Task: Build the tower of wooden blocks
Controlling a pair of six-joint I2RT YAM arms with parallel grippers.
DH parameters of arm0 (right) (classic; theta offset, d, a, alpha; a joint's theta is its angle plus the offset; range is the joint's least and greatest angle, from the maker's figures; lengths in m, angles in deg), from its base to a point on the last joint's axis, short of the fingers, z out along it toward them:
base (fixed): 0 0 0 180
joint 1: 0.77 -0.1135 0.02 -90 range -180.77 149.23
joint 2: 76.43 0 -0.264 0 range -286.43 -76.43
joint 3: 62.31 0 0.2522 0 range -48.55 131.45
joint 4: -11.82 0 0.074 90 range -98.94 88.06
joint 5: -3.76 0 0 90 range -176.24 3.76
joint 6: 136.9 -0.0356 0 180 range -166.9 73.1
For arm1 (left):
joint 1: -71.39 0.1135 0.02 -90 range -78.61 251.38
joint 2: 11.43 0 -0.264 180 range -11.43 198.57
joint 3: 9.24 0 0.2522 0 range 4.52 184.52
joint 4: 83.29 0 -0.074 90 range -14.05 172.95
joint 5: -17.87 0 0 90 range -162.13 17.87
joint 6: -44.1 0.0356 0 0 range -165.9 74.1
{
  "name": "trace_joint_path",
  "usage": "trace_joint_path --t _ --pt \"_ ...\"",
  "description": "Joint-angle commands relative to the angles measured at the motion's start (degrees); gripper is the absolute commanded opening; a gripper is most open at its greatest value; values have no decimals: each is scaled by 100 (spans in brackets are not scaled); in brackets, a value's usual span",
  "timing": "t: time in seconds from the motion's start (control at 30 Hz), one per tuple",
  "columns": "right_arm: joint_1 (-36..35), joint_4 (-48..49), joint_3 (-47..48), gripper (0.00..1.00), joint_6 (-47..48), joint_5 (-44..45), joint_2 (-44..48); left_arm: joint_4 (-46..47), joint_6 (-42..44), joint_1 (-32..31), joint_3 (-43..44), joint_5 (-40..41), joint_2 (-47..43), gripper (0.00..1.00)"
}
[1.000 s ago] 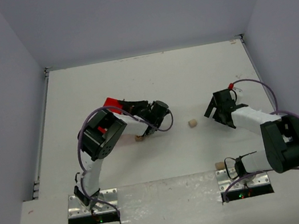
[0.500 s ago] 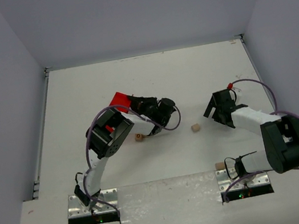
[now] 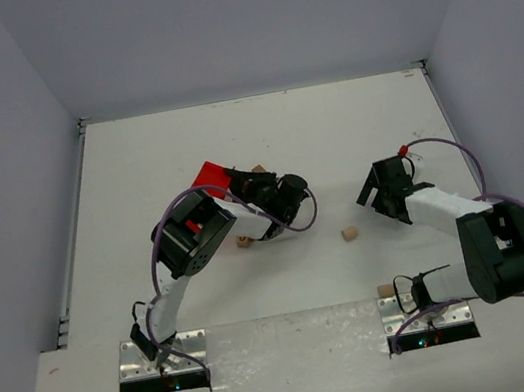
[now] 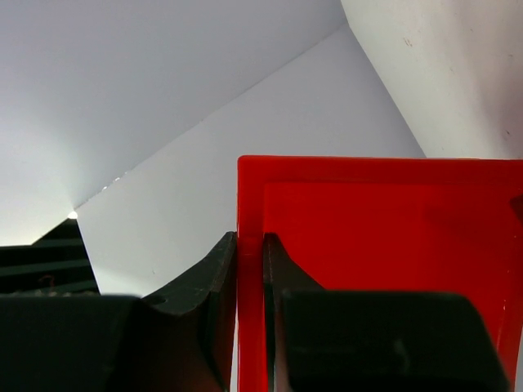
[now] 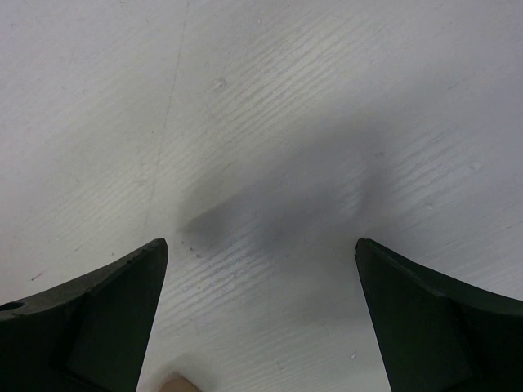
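My left gripper (image 3: 230, 182) is shut on the side wall of the red plastic bin (image 3: 208, 176) and holds it tilted off the table; the left wrist view shows both fingers clamped on the bin's wall (image 4: 249, 204). A small light wooden cube (image 3: 243, 242) lies below the left wrist. Another cube (image 3: 350, 234) lies on the table between the arms. A third cube (image 3: 258, 167) shows just beyond the bin. My right gripper (image 3: 368, 196) is open and empty over bare table (image 5: 260, 245). The plank base and the dark roof piece are out of view.
One more light block (image 3: 385, 290) lies beside the right arm's base. A tan block edge (image 5: 173, 384) shows at the bottom of the right wrist view. Grey walls close the table's (image 3: 260, 125) left, back and right sides.
My left gripper swung the red bin to the right and tilted it. The cube between the arms slid toward the near edge. A cube now shows beyond the bin. The right arm stayed still.
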Motion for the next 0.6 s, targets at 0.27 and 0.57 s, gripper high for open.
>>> trace_joint_path --t 0.27,0.57 --pt "-56 -223 -194 99 -152 -302 117 -3412 -3422 848 1445 -489 -1297 0" --pt "-56 108 -256 99 77 -527 347 -4442 -7092 1863 1533 -2213 -2443 3"
